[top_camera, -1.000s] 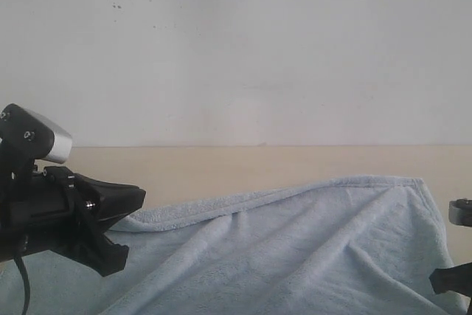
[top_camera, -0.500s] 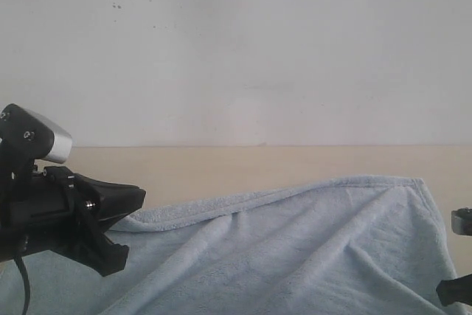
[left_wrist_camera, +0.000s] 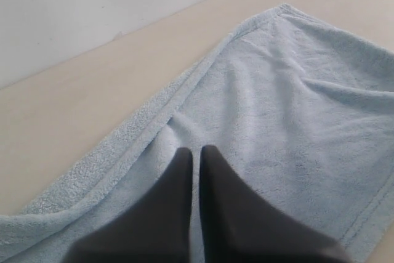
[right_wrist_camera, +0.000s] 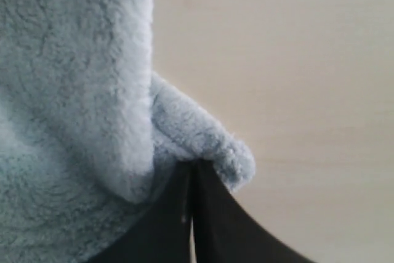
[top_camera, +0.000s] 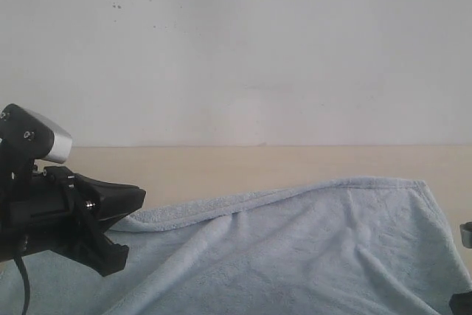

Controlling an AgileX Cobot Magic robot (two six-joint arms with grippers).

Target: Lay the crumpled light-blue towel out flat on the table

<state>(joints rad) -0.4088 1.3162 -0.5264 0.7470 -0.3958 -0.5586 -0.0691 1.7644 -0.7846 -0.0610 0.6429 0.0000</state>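
So the towel (top_camera: 295, 248) is laid out over the near part of the table (top_camera: 221, 164), mostly opened up but not properly flat. A long soft ridge can be seen running from the left side up toward the far right corner, and a few shallow creases are left in the middle. The hem (left_wrist_camera: 117, 152) along the far edge is turned over a bit on the left stretch. A strip of bare table is left between the towel's far edge and the white wall (top_camera: 236, 49).

The left gripper (left_wrist_camera: 196, 150) is parked at the towel's far left edge, high over the cloth. Its jaws are pressed together with only a thin slit between them. No terry is drawn up to the tips, and the towel lies loose below them. The silver-fronted wrist camera (top_camera: 50, 140) is seen above it in the exterior view.

The right gripper (right_wrist_camera: 192, 164) is down at the near right, mostly cut off by the frame edge in the exterior view. From its own camera the jaws are seen closed tight on a fluffy fold at the towel's edge. The cloth is bunched into a small hump just past the tips, and bare table is seen just beside that fold.
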